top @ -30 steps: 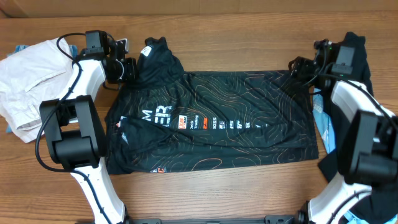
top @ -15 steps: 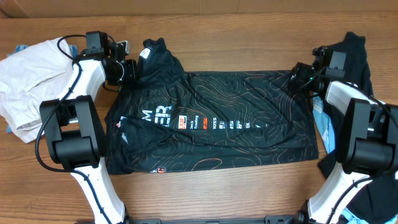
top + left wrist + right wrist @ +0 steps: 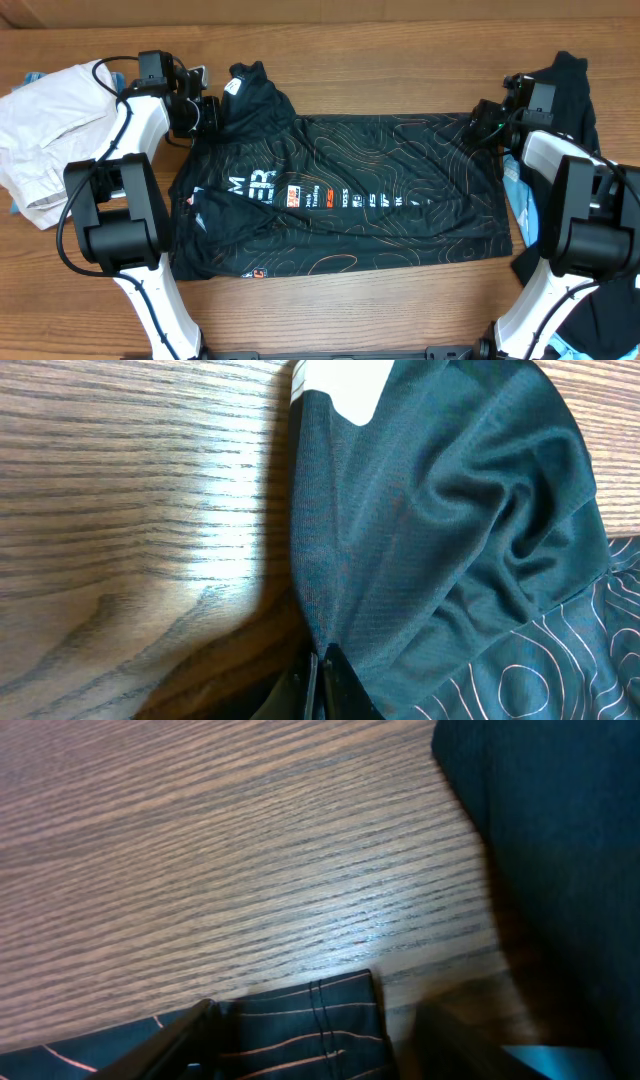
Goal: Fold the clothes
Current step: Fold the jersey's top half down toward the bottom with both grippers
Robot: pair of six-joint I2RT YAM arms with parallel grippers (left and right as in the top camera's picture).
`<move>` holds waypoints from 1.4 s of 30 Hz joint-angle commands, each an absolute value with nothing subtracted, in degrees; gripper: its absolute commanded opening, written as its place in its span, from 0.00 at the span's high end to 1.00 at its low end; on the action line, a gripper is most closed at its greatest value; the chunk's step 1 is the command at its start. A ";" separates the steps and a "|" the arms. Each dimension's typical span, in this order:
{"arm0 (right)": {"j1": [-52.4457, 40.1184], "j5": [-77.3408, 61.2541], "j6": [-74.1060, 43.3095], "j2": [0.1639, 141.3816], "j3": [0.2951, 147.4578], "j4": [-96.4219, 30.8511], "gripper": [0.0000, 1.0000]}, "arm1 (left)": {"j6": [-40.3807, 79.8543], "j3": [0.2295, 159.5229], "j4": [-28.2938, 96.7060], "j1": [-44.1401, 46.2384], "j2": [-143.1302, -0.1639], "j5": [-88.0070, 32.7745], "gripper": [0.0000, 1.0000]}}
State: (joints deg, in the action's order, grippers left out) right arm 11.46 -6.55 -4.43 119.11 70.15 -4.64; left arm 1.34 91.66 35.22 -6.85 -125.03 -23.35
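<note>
Presently, surface: wooden table [image 3: 400, 60], with the grain running left to right.
Task item: black short-sleeved jersey [image 3: 380, 200] with thin orange-tan contour lines and small sponsor logos. It lies spread across the middle of the table, shoulder end toward the left arm and hem toward the right. Part of its fabric is bunched up at the far left corner.
Bystanders: crumpled off-white cloth [image 3: 45, 120] at the left edge; plain black garment [image 3: 570, 85] with a light blue strip, just beside the hem.
Left gripper [image 3: 205, 112]: clamped tight on a ridge of the bunched fabric.
Right gripper [image 3: 487, 118]: fingers apart, straddling the far hem corner, nothing pinched yet.
Risk 1: the right jaws close short of the corner and catch one layer or bare wood, so the fold goes skewed.
Risk 2: the right fingers snag the neighbouring black garment and drag it along.
Risk 3: the left pinch is thin and could slip on lifting, dropping the fabric.
</note>
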 commanded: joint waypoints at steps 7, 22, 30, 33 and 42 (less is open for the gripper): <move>11.20 -7.73 -4.47 119.90 70.85 -3.70 0.52 | 1.69 91.77 35.75 -7.14 -123.42 -22.87 0.96; 11.20 -7.57 -4.47 121.95 70.85 -2.72 0.80 | 1.72 91.77 35.90 -7.11 -123.42 -22.92 0.96; 11.20 -5.78 -6.02 121.34 71.26 -6.42 0.96 | 1.72 91.79 38.85 -7.29 -122.54 -25.23 0.96; 11.22 -5.39 -6.02 119.52 72.51 -10.37 0.96 | 1.72 91.79 39.42 -7.94 -120.09 -27.24 0.96; 11.27 -3.68 -6.15 110.89 80.38 -27.70 0.96 | 1.04 91.79 41.50 -9.47 -107.39 -29.54 0.96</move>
